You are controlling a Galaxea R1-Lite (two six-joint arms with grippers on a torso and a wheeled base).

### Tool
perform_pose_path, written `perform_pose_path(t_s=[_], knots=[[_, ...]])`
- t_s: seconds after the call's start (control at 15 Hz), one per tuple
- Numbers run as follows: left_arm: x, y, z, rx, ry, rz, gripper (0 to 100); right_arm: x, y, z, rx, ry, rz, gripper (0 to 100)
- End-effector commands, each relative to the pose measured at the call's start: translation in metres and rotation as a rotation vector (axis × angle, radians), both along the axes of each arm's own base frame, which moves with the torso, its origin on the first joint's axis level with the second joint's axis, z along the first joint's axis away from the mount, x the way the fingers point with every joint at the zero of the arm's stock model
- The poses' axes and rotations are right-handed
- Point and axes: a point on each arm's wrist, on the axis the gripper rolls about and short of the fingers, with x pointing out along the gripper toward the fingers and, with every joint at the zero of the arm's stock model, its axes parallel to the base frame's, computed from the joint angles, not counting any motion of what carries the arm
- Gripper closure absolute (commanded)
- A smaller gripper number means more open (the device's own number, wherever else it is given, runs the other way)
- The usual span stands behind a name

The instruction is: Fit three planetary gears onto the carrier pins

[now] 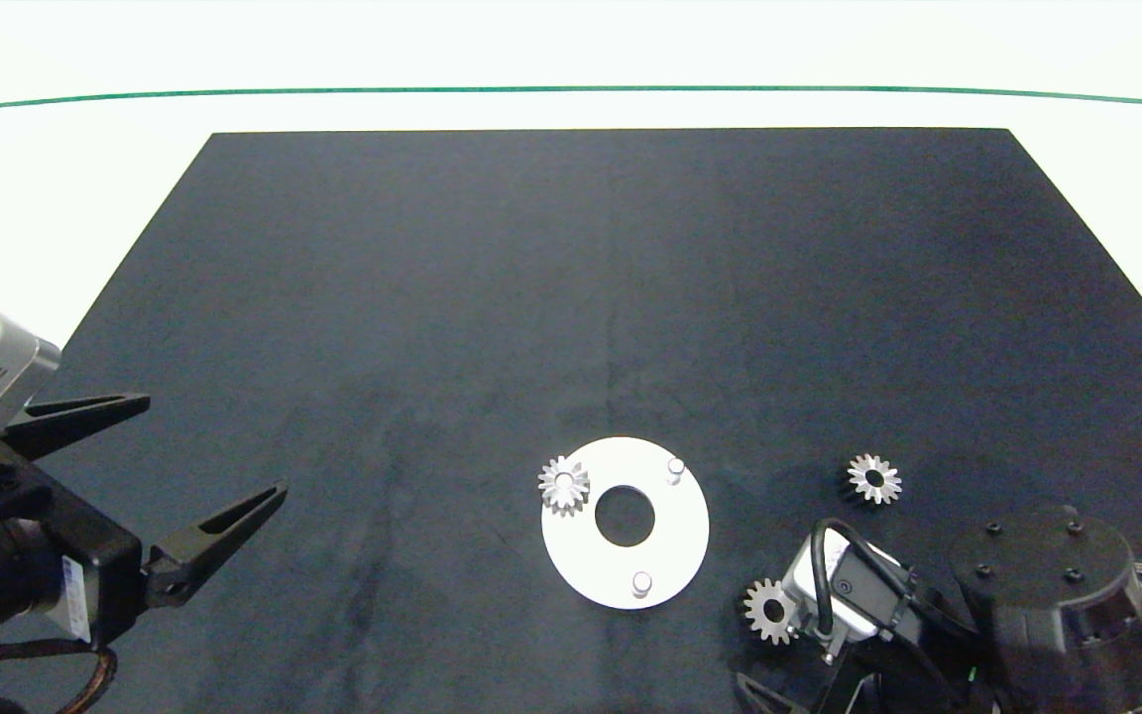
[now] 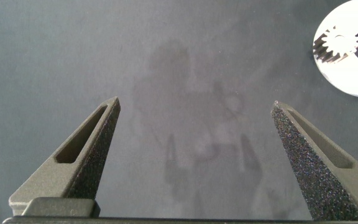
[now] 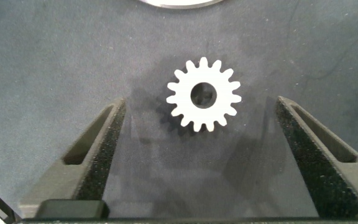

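Observation:
The white carrier disc (image 1: 581, 555) lies on the black mat near the front. One planetary gear (image 1: 564, 484) sits on its left pin. Two carrier pins (image 1: 675, 468) (image 1: 641, 583) stand bare. A second gear (image 1: 873, 478) lies loose to the right of the disc. A third gear (image 1: 767, 610) (image 3: 203, 94) lies flat on the mat, and my right gripper (image 3: 201, 102) hangs open over it, one finger on each side, not touching. My left gripper (image 1: 216, 443) (image 2: 196, 102) is open and holds nothing at the left edge, far from the disc (image 2: 353, 81) and its gear (image 2: 336, 45).
The black mat (image 1: 611, 297) covers most of the white table, its back half bare. The right arm's wrist and round dark base (image 1: 1047, 595) fill the front right corner. The disc's edge (image 3: 176, 2) shows just beyond the gear in the right wrist view.

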Motion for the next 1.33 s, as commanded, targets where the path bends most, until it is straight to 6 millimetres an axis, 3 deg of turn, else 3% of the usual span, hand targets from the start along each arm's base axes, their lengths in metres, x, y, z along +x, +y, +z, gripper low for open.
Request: perform_pose_path(t_s=[0.07, 1.33], knots=[[0.0006, 0.0, -0.0001, 0.002, 0.0, 0.004, 0, 0.0013, 0.0018, -0.0025, -0.007, 0.005, 0.003, 9], [-0.0001, -0.0001, -0.002, 0.006, 0.007, 0.0, 0, 0.0078, 0.0075, -0.0007, 0.007, -0.014, -0.005, 46]])
